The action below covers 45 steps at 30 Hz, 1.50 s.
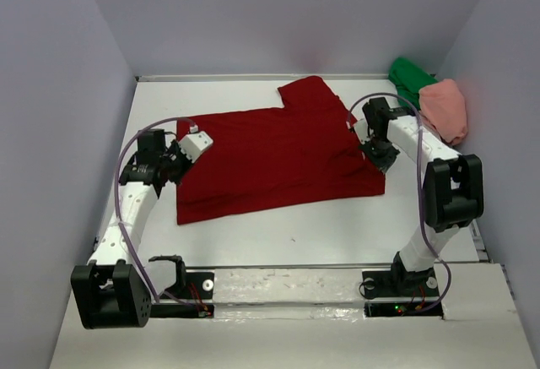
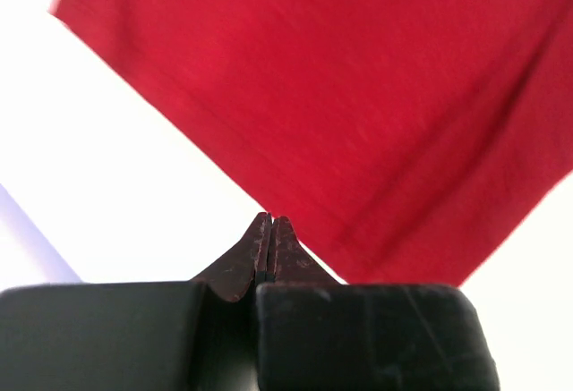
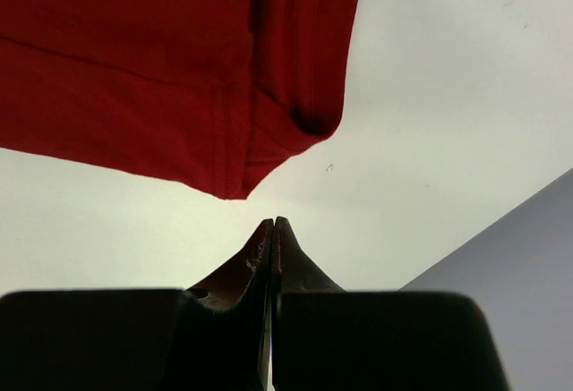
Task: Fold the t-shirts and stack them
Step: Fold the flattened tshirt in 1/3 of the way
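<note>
Barely begun, I judge: the red shirt [image 1: 278, 154] lies spread on the worktop [image 1: 295, 234], the green shirt [image 1: 409, 78] and pink shirt [image 1: 445, 107] sit crumpled beyond its far-right corner, and the left gripper [image 2: 270, 223] and right gripper [image 3: 273, 223] are at its side edges, jaws together, empty.

The left arm [image 1: 128, 213] stretches forward with its wrist turned inward, the left gripper [image 2: 270, 223] pinched tight and holding nothing, while the right arm [image 1: 419, 145] angles inward from its raised elbow, the right gripper [image 3: 273, 224] likewise closed and empty.
</note>
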### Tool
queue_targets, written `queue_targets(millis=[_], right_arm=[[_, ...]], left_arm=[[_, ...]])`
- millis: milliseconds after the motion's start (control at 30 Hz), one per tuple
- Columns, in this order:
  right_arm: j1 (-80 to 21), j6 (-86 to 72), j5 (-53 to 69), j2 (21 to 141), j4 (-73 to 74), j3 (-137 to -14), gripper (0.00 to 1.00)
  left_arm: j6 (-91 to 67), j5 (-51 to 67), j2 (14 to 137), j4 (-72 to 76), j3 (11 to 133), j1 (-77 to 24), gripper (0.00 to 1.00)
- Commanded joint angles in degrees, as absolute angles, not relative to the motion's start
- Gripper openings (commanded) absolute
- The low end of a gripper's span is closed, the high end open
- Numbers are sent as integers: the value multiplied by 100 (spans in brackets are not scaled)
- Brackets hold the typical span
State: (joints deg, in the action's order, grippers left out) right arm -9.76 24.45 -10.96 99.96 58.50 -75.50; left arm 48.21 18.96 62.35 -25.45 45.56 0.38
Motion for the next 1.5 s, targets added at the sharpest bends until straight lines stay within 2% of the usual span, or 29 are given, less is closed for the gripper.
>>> queue_targets(millis=[0, 300, 533, 833, 1067, 1467], right_arm=[[-940, 2487, -695, 9861, 6179, -7910, 0], [-940, 2654, -53, 10590, 5652, -7691, 0], [-940, 2909, 562, 10705, 5414, -7717, 0], [-940, 3340, 817, 10249, 4887, -7199, 0], [-940, 3603, 756, 8694, 3605, -6206, 0], [-940, 3841, 853, 8745, 3270, -5599, 0]], left_arm=[[4457, 2013, 6117, -2514, 5062, 35, 0], [3877, 837, 5740, -1732, 4528, 35, 0], [3648, 554, 5590, -1494, 4254, 26, 0], [3393, 554, 5651, -1521, 4368, 26, 0], [3191, 361, 5651, -1363, 4158, 35, 0], [2997, -158, 5441, -897, 3709, 35, 0]])
